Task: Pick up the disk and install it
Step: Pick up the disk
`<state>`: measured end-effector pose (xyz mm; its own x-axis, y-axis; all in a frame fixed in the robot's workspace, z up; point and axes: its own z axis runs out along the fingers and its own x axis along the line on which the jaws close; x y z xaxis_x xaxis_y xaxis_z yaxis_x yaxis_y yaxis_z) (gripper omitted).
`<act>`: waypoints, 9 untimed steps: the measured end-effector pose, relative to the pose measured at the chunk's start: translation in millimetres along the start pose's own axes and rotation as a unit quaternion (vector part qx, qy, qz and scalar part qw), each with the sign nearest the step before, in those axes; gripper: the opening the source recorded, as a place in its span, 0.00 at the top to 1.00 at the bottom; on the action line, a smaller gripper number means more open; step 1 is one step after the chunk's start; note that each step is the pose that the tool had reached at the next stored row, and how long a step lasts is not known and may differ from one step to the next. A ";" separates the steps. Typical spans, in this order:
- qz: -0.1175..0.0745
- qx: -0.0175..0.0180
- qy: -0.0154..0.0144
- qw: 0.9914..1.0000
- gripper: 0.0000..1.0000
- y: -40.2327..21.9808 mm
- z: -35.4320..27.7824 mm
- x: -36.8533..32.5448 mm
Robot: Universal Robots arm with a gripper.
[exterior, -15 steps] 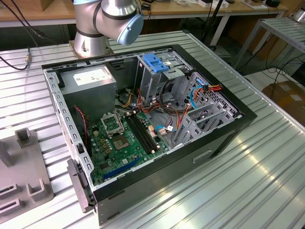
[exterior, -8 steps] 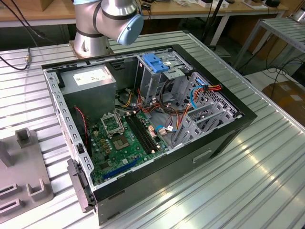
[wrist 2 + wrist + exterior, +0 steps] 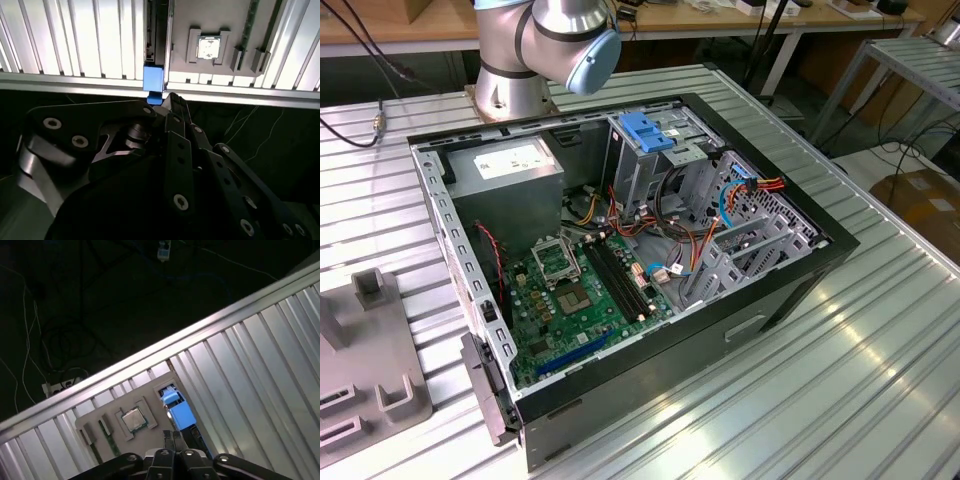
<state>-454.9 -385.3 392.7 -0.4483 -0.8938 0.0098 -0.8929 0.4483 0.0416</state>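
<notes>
- On the grey tray [image 3: 107, 407], at the side next to its seated processor chip [image 3: 132, 419], the disk [image 3: 178, 412] rests in a slot with its bright blue frame showing; both wrist views show it there [image 3: 153, 79]
- Directly over that side of the tray hangs the gripper [image 3: 175, 436], its fingers drawn together with nothing seen between them; whether the tips touch the blue frame cannot be told
- Under the tray lies a slatted metal table [image 3: 240, 380]
- Right beside the tray [image 3: 370, 350] in the exterior view stands an open computer case [image 3: 650, 365], a blue bracket [image 3: 645, 130] atop its drive cage; the arm [image 3: 550, 40] rises beyond the case
</notes>
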 end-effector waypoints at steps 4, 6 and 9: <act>-0.038 0.000 0.002 0.999 0.90 0.0 0.0 0.0; -0.069 0.001 0.003 0.998 0.90 0.0 0.0 0.0; -0.105 0.001 0.004 0.994 0.90 -0.1 0.2 -0.1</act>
<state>-454.8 -385.3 392.5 -0.2521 -0.9676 0.0097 -0.9668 0.2523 0.0415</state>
